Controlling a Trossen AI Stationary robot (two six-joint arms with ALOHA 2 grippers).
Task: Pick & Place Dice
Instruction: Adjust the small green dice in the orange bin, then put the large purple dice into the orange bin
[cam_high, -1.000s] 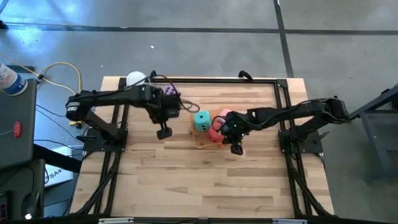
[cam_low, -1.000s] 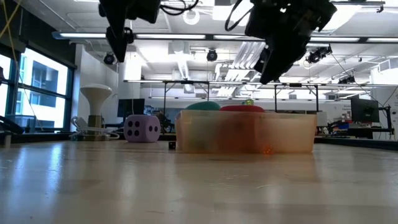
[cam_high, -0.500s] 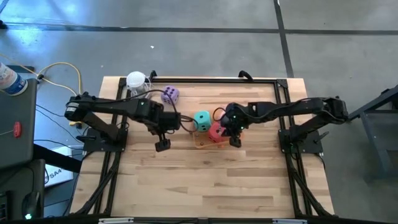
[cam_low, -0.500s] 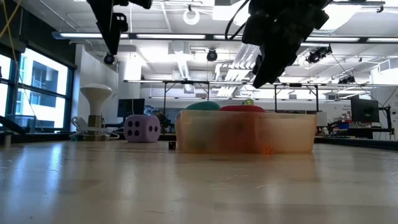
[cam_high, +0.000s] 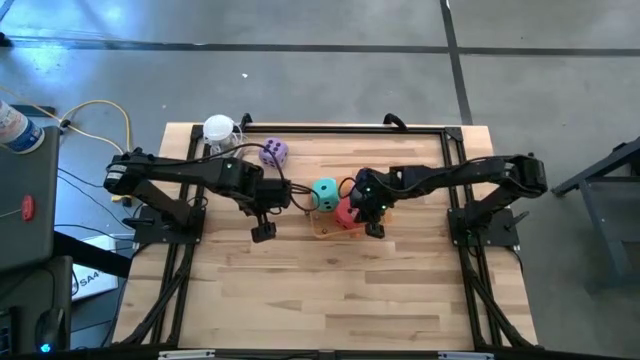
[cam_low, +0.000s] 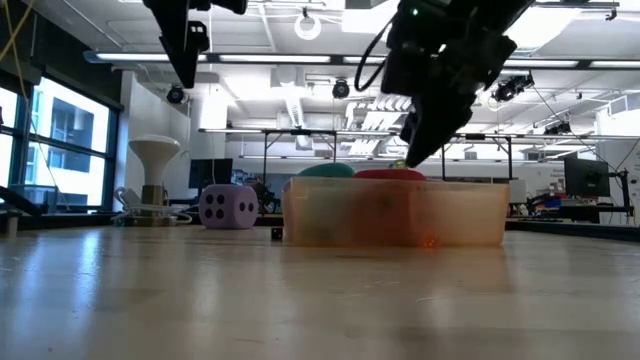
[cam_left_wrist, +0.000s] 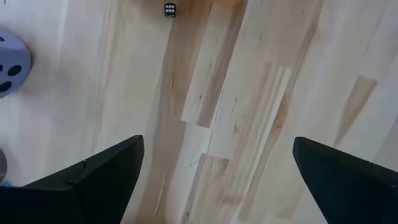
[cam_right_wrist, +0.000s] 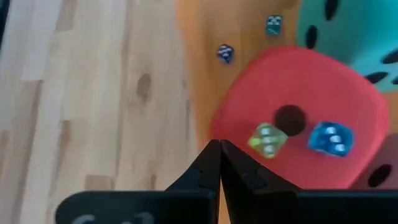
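The right gripper (cam_high: 374, 230), its two dark fingers pressed together and holding nothing, hung over the translucent orange tray (cam_low: 455, 215). Directly beneath its tips lay the soft red cube die with dark pips (cam_right_wrist: 298, 121), and on that die's top face rested a tiny green die (cam_right_wrist: 268, 140) and a tiny blue die (cam_right_wrist: 330, 138). The soft teal die (cam_high: 324, 193) sat in the tray just beyond the red one. The left gripper (cam_high: 263, 232) hovered with its fingers (cam_left_wrist: 93, 180) spread wide over bare wooden tabletop (cam_high: 330, 290), empty. The soft purple die (cam_high: 273, 153) stood on the table well behind that claw, near a white round-topped cup (cam_high: 219, 130).
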